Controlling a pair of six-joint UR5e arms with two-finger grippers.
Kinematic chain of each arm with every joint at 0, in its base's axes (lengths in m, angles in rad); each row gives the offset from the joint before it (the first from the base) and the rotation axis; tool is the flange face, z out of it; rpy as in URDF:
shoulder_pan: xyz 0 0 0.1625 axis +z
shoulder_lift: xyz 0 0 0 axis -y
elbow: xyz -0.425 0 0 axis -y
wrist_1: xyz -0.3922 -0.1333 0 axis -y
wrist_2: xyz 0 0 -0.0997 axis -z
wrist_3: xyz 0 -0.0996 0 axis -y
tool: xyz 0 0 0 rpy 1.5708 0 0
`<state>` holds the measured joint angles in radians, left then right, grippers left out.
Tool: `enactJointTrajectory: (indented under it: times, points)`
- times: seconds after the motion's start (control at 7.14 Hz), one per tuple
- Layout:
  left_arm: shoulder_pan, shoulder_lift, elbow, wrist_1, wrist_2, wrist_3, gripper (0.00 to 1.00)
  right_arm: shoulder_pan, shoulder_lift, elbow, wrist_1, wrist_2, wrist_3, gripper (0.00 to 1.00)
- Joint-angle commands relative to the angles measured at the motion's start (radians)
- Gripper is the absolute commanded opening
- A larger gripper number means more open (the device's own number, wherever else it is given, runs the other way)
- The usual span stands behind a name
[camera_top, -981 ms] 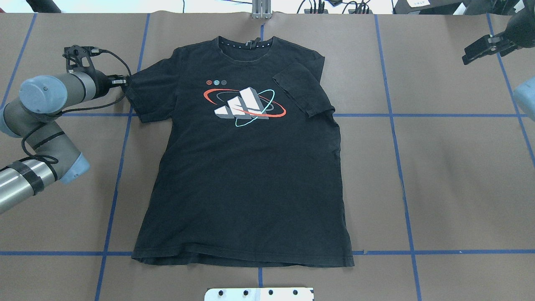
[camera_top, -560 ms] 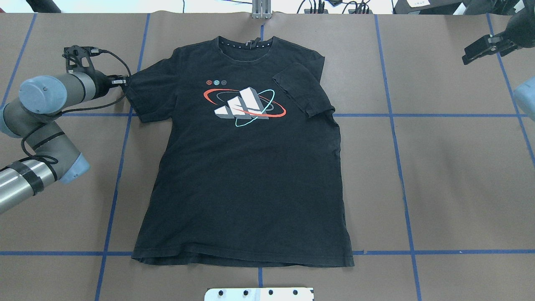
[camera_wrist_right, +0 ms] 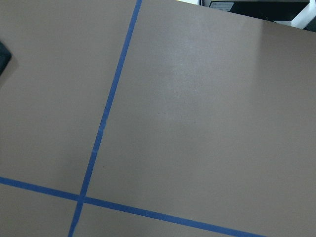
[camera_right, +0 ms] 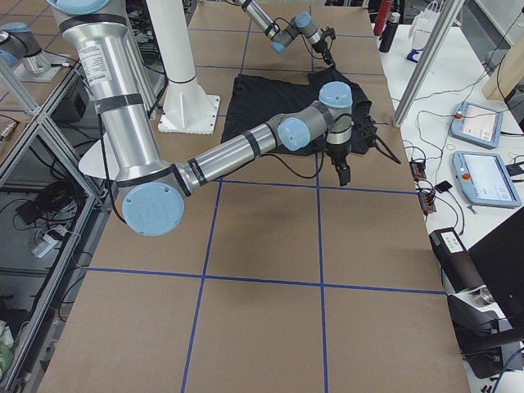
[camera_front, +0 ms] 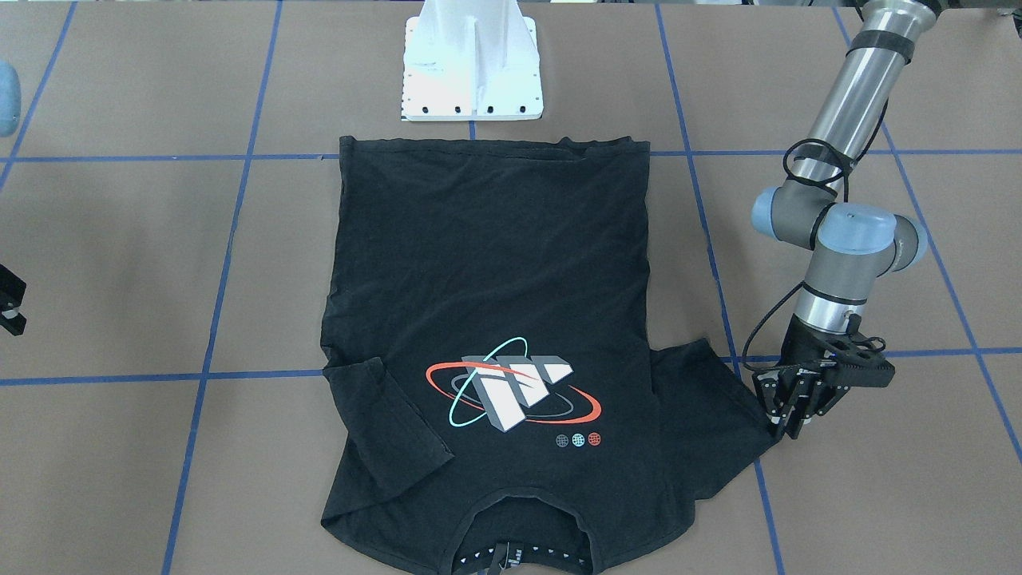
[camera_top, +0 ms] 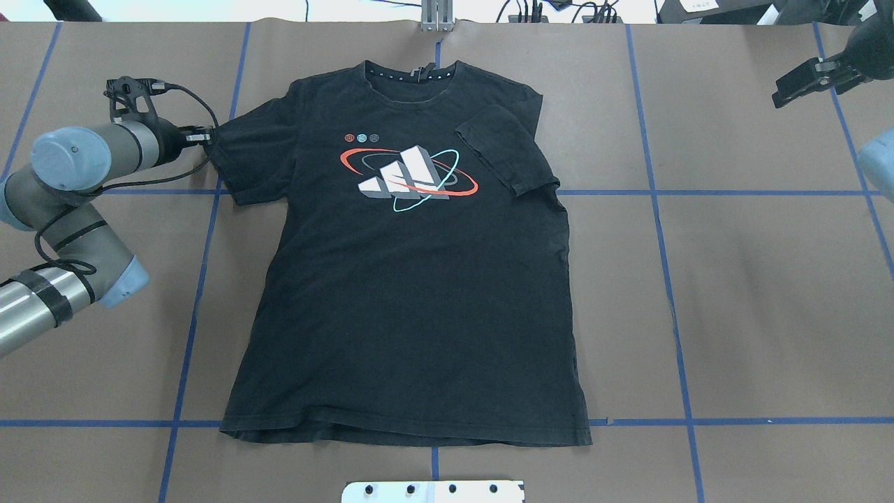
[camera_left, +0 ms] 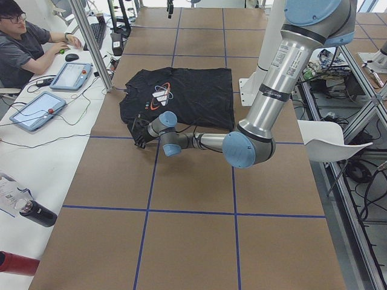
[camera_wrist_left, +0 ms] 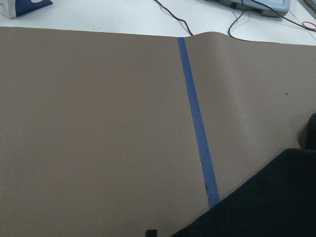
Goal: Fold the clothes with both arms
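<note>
The black T-shirt (camera_top: 405, 300) lies flat and print up on the brown table, collar at the far edge; it also shows in the front view (camera_front: 495, 263). One sleeve (camera_top: 506, 150) is folded in over the chest. The other sleeve (camera_top: 244, 157) lies spread out. My left gripper (camera_top: 208, 137) sits low at that sleeve's outer edge and is still part open, closing on it; the front view (camera_front: 781, 427) shows it at the sleeve's tip. The left wrist view shows black cloth (camera_wrist_left: 266, 202) at the lower right. My right gripper (camera_top: 781, 94) is open and empty, far off to the right.
The white pedestal base (camera_front: 471, 72) stands just behind the shirt's hem. Blue tape lines (camera_top: 656, 192) cross the brown table cover. A metal post (camera_top: 436, 17) and cables stand at the far edge. An operator (camera_left: 21, 45) sits beside tablets (camera_left: 33, 109).
</note>
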<state>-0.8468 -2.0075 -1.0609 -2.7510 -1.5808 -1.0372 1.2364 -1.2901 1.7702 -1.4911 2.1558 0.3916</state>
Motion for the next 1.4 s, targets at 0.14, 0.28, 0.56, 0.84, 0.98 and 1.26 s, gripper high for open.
enactJointTrajectory:
  times: [0.14,0.28,0.56,0.84,0.98,1.26]
  points:
    - [0.000,0.006,0.001,0.002,-0.004,0.003,0.35,0.000,0.000,0.000,0.000,-0.001,0.001,1.00]
    - [0.000,0.006,0.002,0.002,-0.004,0.005,0.35,0.000,0.000,0.000,0.000,-0.001,0.001,1.00]
    - [0.002,0.004,0.003,0.002,-0.002,0.009,0.35,0.000,0.000,0.000,0.000,-0.001,0.001,1.00]
    - [0.002,0.003,0.001,0.001,-0.002,0.008,0.22,0.000,0.000,0.000,0.000,-0.001,0.001,1.00]
    - [0.002,0.003,0.001,0.001,-0.002,0.008,0.21,0.000,0.000,-0.002,0.000,-0.001,0.000,1.00]
    - [0.002,0.003,-0.002,0.001,-0.002,0.003,0.08,0.000,0.000,-0.002,0.000,-0.001,0.000,1.00]
